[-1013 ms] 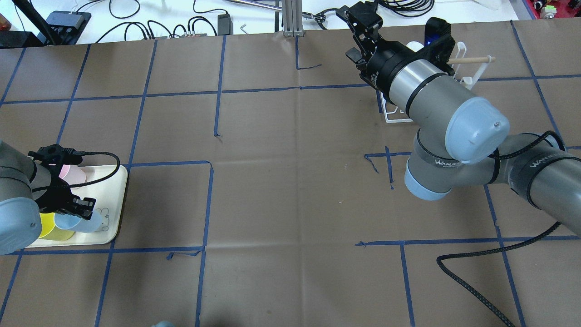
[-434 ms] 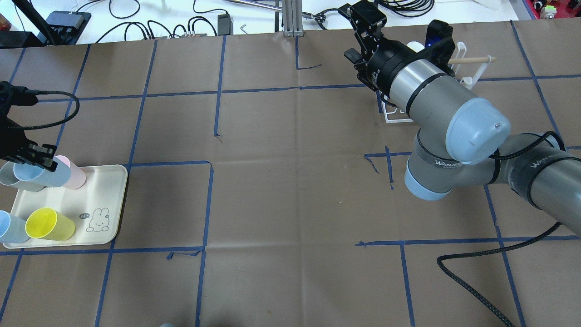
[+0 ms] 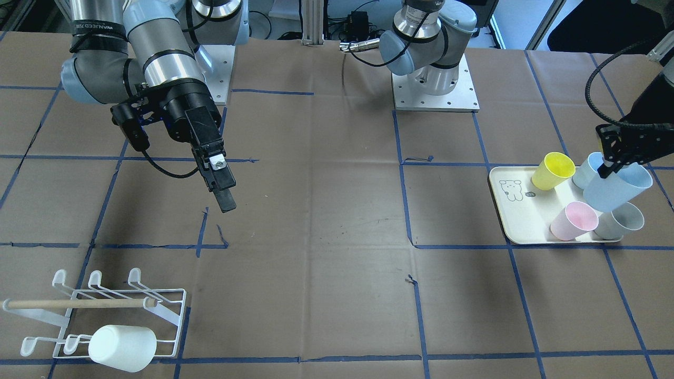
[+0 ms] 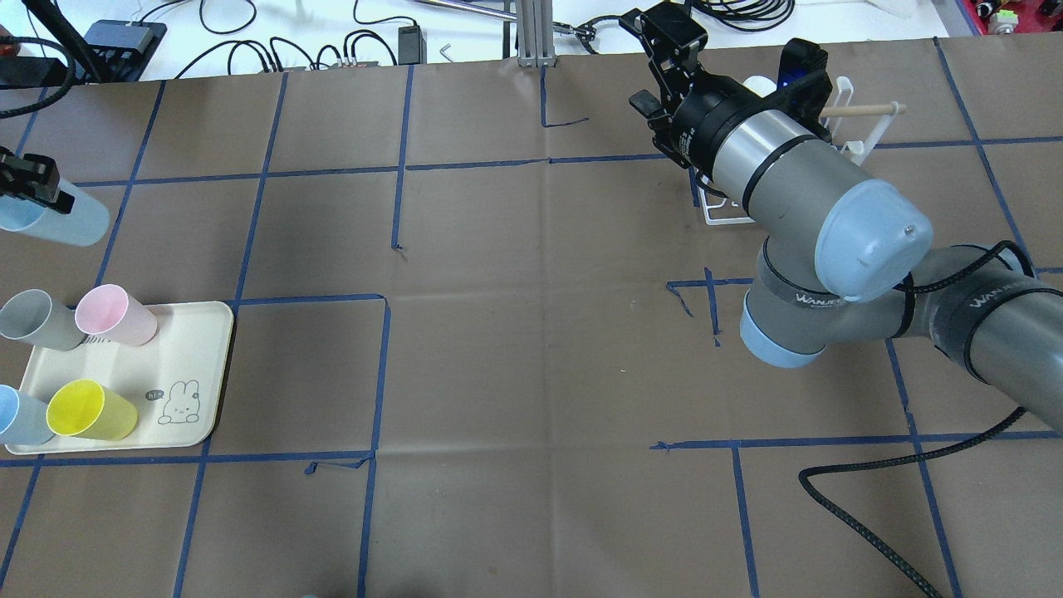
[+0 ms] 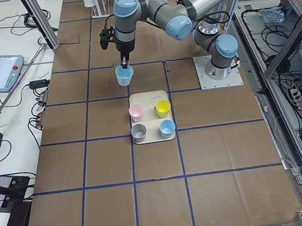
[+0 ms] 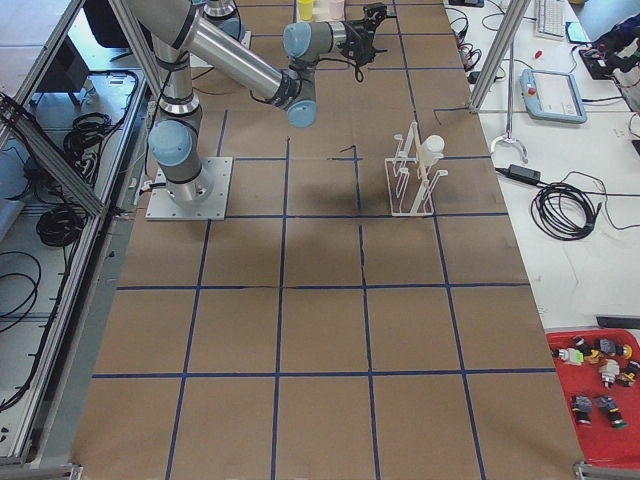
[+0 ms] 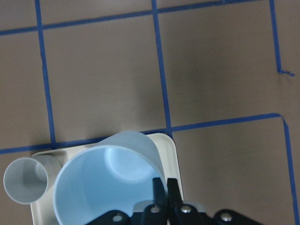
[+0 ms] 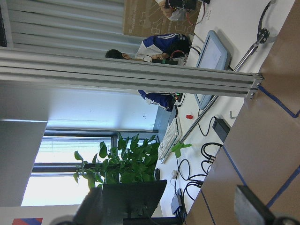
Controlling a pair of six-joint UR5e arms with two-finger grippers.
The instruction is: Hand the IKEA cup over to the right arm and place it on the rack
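Cup: the pale blue IKEA cup (image 3: 617,190) hangs mouth up, slightly tilted, just past the tray's end on the side nearer the table's middle. It touches nothing but the pincer.
Left gripper (image 7: 165,190): clamped on the cup's rim, one finger inside the wall and one outside. I judge this leaves the body bare for the other arm to take.
Right gripper (image 3: 224,197): its wrist view shows the jaws apart with nothing between them. It points nearly level over bare table, well apart from the cup, apparently waiting to receive.
Tray (image 3: 521,216): holds four upright cups: yellow cup (image 3: 553,170), pink cup (image 3: 574,220), grey cup (image 3: 621,221), second blue cup (image 3: 582,173).
Rack (image 3: 79,303): one white cup (image 3: 122,348) lies on its side over the row farthest from the robot. The other prongs are free.
Stage: hand-over not yet made.
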